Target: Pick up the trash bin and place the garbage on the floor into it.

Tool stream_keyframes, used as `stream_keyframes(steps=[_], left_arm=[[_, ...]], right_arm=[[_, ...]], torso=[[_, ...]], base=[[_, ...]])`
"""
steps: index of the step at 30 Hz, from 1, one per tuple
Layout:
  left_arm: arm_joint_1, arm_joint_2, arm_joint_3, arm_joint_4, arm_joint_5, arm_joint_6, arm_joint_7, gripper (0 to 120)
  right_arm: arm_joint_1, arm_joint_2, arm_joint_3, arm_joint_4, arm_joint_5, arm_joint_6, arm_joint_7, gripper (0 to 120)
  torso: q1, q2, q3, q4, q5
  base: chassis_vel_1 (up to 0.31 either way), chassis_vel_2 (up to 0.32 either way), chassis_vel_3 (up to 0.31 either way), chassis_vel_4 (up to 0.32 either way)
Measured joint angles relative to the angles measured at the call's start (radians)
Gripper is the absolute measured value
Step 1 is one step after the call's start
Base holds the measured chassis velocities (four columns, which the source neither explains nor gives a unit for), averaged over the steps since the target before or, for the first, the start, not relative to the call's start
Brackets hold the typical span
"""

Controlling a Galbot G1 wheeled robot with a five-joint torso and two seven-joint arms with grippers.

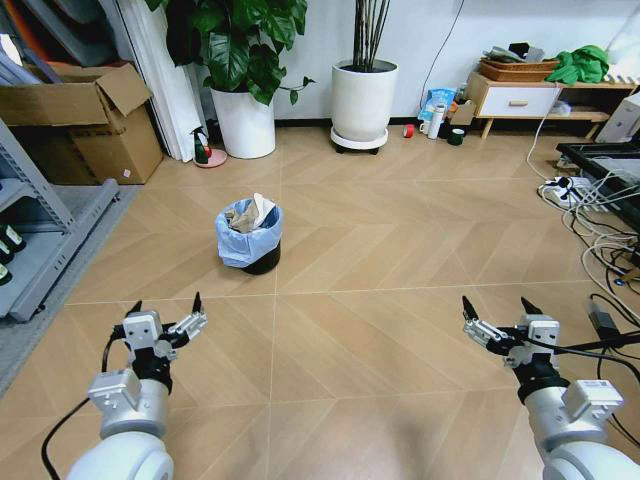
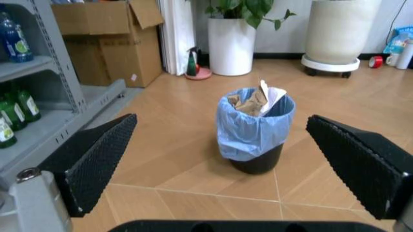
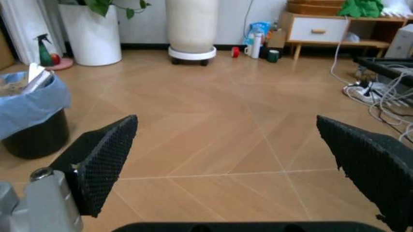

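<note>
Centrally, the trash bin (image 1: 250, 238), a small round dark tub lined with crinkly light-blue plastic, stands on the herringbone wood-look floor (image 1: 400, 250), holding crumpled brown and white garbage (image 1: 252, 213). Left claw (image 1: 166, 313) at 8 o'clock, right claw (image 1: 496, 314) at 4 o'clock, both spread, empty.

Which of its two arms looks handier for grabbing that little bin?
Probably the left. The trash bin stands ahead of the open left gripper, centred in its wrist view; the open right gripper hangs farther off to the side.
</note>
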Motion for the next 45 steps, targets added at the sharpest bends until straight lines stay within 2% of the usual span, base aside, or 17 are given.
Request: stream_keyframes(steps=[2, 7, 11, 15, 17, 20, 34, 40, 45], left_arm=[[0.002, -0.017, 0.014, -0.001, 0.024, 0.000, 0.005, 100], [0.023, -0.056, 0.066, -0.002, 0.067, -0.014, -0.003, 100], [0.054, -0.085, 0.106, -0.001, 0.121, -0.036, -0.007, 100], [0.064, -0.089, 0.117, -0.002, 0.131, -0.040, -0.008, 100], [0.076, -0.094, 0.137, -0.005, 0.143, -0.043, -0.013, 100], [0.084, -0.092, 0.137, 0.000, 0.144, -0.045, -0.016, 100], [0.057, -0.050, 0.112, 0.035, 0.069, -0.041, -0.045, 100], [0.053, 0.003, 0.136, 0.014, -0.066, -0.022, -0.071, 100], [0.033, 0.027, 0.143, 0.028, -0.103, -0.068, -0.044, 100]], right_arm=[[-0.002, -0.074, 0.013, -0.007, 0.040, 0.000, 0.012, 100], [-0.003, -0.095, 0.033, -0.002, 0.049, -0.008, 0.022, 100], [-0.007, -0.038, 0.049, 0.020, 0.032, -0.012, 0.023, 100], [-0.009, -0.019, 0.054, 0.028, 0.026, -0.013, 0.020, 100], [-0.002, 0.029, 0.066, 0.041, -0.002, -0.014, -0.012, 100], [0.012, 0.045, 0.066, 0.038, -0.009, -0.014, -0.034, 100], [0.075, 0.035, 0.035, -0.012, -0.006, -0.023, -0.058, 100], [0.063, 0.103, 0.070, 0.041, -0.022, -0.046, -0.060, 100], [0.056, 0.143, 0.109, 0.083, -0.037, -0.070, -0.106, 100]], torso=[[0.000, 0.000, 0.000, 0.0005, -0.0011], [0.000, 0.000, 0.000, 0.0003, -0.0005], [0.000, 0.000, 0.000, 0.0002, -0.0005], [0.000, 0.000, 0.000, 0.0001, -0.0005], [0.000, 0.000, 0.000, 0.0001, -0.0009], [0.000, 0.000, 0.000, 0.0003, -0.0010], [0.000, 0.000, 0.000, 0.0002, -0.0008], [0.000, 0.000, 0.000, 0.0002, -0.0008], [0.000, 0.000, 0.000, 0.0001, -0.0011]], base=[[0.000, 0.000, 0.000, 0.000], [0.000, 0.000, 0.000, 0.000], [0.000, 0.000, 0.000, 0.000], [0.000, 0.000, 0.000, 0.000], [0.000, 0.000, 0.000, 0.000], [0.000, 0.000, 0.000, 0.000], [-0.006, -0.006, 0.008, 0.006], [0.000, 0.000, 0.000, 0.000], [0.000, 0.000, 0.000, 0.000]])
